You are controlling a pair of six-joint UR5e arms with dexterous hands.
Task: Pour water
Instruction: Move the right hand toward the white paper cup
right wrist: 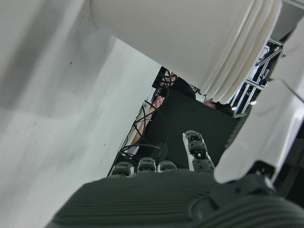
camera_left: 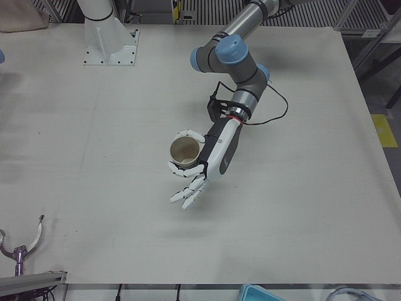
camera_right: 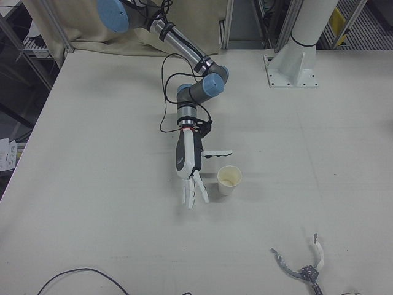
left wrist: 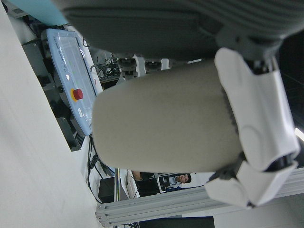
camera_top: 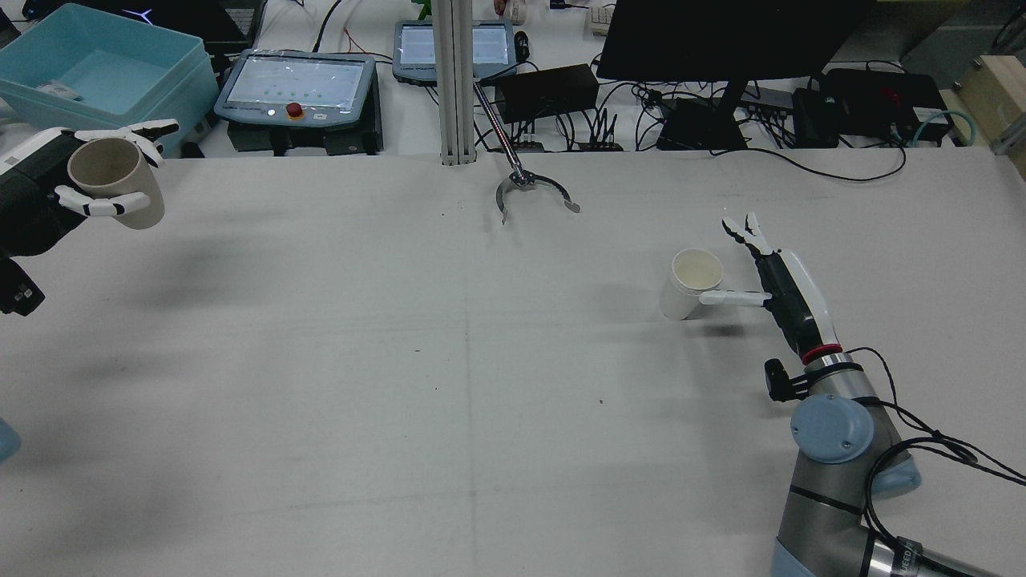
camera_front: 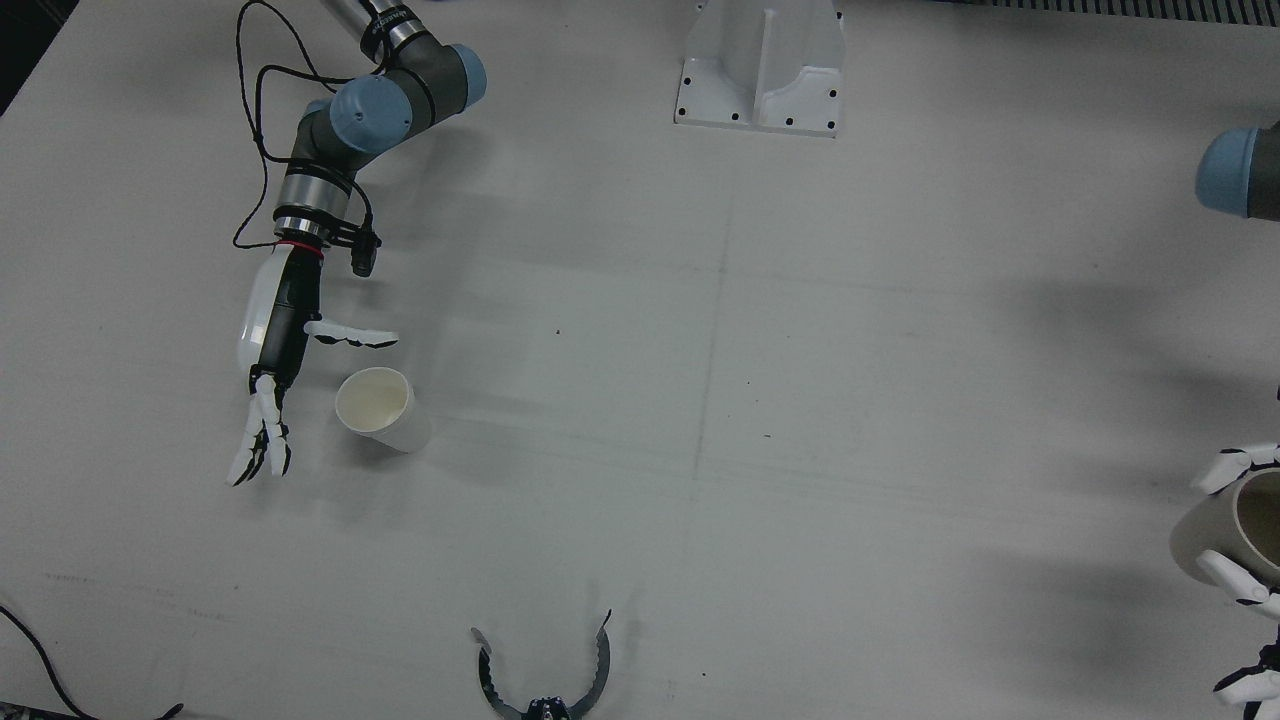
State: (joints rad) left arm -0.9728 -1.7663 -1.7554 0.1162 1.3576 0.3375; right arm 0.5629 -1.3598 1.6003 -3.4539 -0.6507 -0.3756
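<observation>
My left hand (camera_top: 48,180) is shut on a beige cup (camera_top: 112,178), held upright above the table's far left in the rear view. The left-front view shows the same cup (camera_left: 185,152) open-topped in that hand (camera_left: 210,160); the left hand view is filled by its side (left wrist: 166,123). A white paper cup (camera_front: 378,408) stands on the table. My right hand (camera_front: 272,350) lies open beside it, fingers straight along one side and the thumb (camera_front: 352,337) reaching past the cup's rim. From the rear, that cup (camera_top: 691,283) is left of the right hand (camera_top: 781,284).
A metal claw tool (camera_front: 545,680) hangs over the table's operator-side edge. A white arm pedestal (camera_front: 762,70) is bolted at the robot side. Beyond the table are teach pendants (camera_top: 298,84), a blue bin (camera_top: 96,68), a monitor and cables.
</observation>
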